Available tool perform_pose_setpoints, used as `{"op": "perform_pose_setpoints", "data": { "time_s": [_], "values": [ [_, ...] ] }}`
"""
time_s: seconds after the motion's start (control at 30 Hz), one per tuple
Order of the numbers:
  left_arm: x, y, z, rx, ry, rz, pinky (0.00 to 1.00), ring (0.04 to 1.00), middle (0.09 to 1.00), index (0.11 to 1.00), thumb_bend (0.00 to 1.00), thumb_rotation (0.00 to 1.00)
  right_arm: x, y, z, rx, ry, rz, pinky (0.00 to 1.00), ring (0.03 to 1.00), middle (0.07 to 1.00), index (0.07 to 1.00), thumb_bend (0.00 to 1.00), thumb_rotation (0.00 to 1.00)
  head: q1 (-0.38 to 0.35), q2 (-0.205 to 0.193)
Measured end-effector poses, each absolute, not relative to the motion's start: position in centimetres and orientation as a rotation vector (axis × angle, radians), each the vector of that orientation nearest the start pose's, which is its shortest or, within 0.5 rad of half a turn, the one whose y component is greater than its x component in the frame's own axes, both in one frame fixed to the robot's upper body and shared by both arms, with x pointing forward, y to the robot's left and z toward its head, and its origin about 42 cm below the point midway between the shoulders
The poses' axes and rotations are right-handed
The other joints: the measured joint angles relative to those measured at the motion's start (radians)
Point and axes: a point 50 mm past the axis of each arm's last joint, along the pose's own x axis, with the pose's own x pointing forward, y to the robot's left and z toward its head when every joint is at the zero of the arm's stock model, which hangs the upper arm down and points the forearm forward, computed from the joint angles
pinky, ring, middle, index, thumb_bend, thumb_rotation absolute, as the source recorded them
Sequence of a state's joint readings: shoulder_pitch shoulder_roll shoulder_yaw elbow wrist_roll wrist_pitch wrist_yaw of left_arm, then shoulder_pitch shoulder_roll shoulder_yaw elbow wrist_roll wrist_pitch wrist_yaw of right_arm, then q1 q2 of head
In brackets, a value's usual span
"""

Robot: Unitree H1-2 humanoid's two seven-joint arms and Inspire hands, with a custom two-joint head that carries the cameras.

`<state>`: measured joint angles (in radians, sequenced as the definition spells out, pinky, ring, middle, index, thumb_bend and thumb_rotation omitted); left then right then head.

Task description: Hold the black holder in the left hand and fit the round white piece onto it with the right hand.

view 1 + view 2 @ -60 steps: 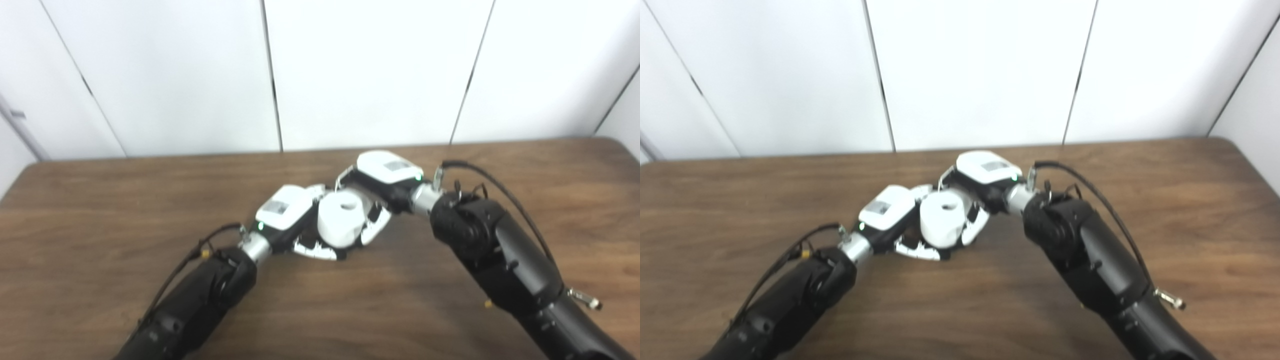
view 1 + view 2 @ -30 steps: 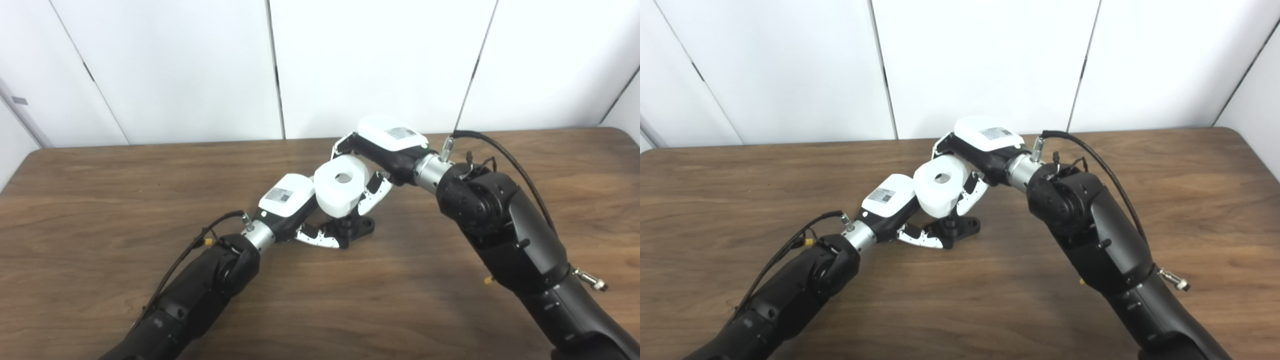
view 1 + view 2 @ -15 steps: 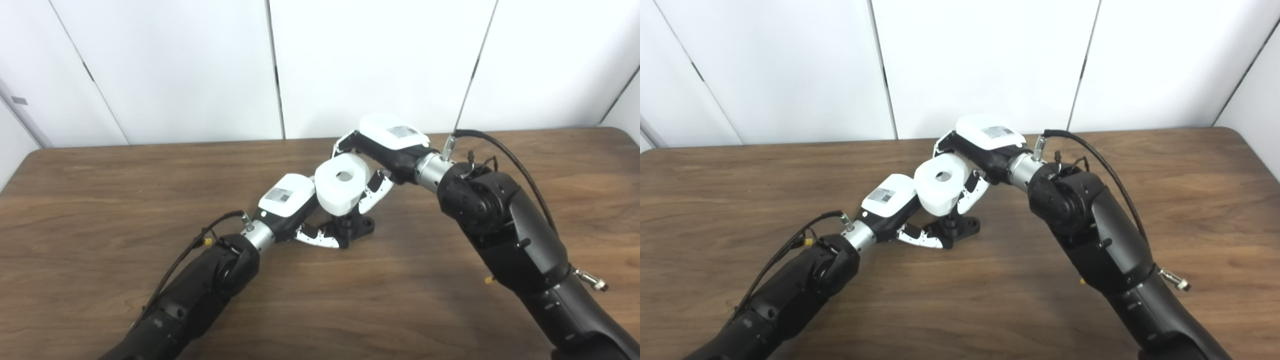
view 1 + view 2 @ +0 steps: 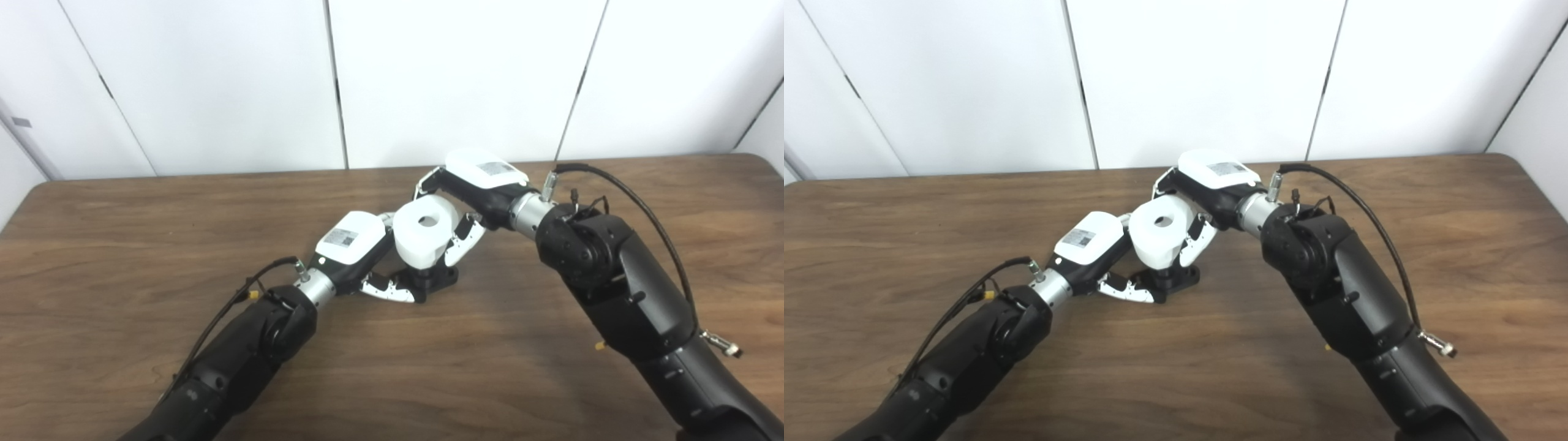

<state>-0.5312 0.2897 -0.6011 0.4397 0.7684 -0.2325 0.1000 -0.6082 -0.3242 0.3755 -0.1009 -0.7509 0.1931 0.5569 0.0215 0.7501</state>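
Note:
The black holder (image 4: 436, 279) stands on the brown table (image 4: 122, 245), near its middle. My left hand (image 4: 358, 254) is shut on the holder's left side, fingers low by the base. My right hand (image 4: 474, 190) is shut on the round white piece (image 4: 426, 237), a thick roll with a hole in its top. The piece sits right above the holder and hides the holder's post. Both also show in the right eye view: the holder (image 4: 1176, 280) and the piece (image 4: 1162, 239).
White wall panels (image 4: 453, 79) stand behind the table's far edge. A black cable (image 4: 637, 202) loops off my right wrist. Bare tabletop lies left, right and in front of the arms.
My right hand has lowered the white piece a little and shifted it right, down over the holder. The left hand has stayed on the holder. Two seconds ago the camera pointed higher.

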Motion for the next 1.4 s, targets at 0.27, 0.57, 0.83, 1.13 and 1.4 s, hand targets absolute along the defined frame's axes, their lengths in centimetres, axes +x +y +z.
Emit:
{"op": "perform_pose_setpoints", "data": {
  "time_s": [0.27,0.57,0.83,1.13,1.4],
  "values": [
    [40.8,14.7,13.0,1.22,-0.476,-0.584,0.68,0.875,0.849,0.479,0.52,0.08,40.9,-15.8,27.6,-1.259,-0.296,0.553,0.73,0.769,0.73,0.482,0.52,0.14,0.0,0.003],
    [40.8,14.6,13.1,1.227,-0.463,-0.591,0.68,0.874,0.844,0.479,0.52,0.08,40.9,-16.0,27.1,-1.259,-0.299,0.553,0.78,0.783,0.734,0.482,0.52,0.14,0.006,0.005],
    [40.8,14.6,13.0,1.222,-0.456,-0.589,0.7,0.884,0.849,0.479,0.52,0.08,40.9,-15.8,26.7,-1.274,-0.3,0.552,0.77,0.773,0.733,0.482,0.52,0.14,0.008,0.008],
    [40.7,14.6,13.0,1.219,-0.451,-0.589,0.71,0.885,0.847,0.479,0.52,0.08,40.9,-15.6,26.6,-1.288,-0.301,0.56,0.74,0.764,0.734,0.483,0.52,0.14,0.011,0.011],
    [40.7,14.6,13.0,1.219,-0.45,-0.588,0.71,0.884,0.848,0.48,0.52,0.08,40.8,-15.3,26.5,-1.305,-0.306,0.568,0.74,0.751,0.728,0.483,0.52,0.14,0.012,0.012]
  ]
}}
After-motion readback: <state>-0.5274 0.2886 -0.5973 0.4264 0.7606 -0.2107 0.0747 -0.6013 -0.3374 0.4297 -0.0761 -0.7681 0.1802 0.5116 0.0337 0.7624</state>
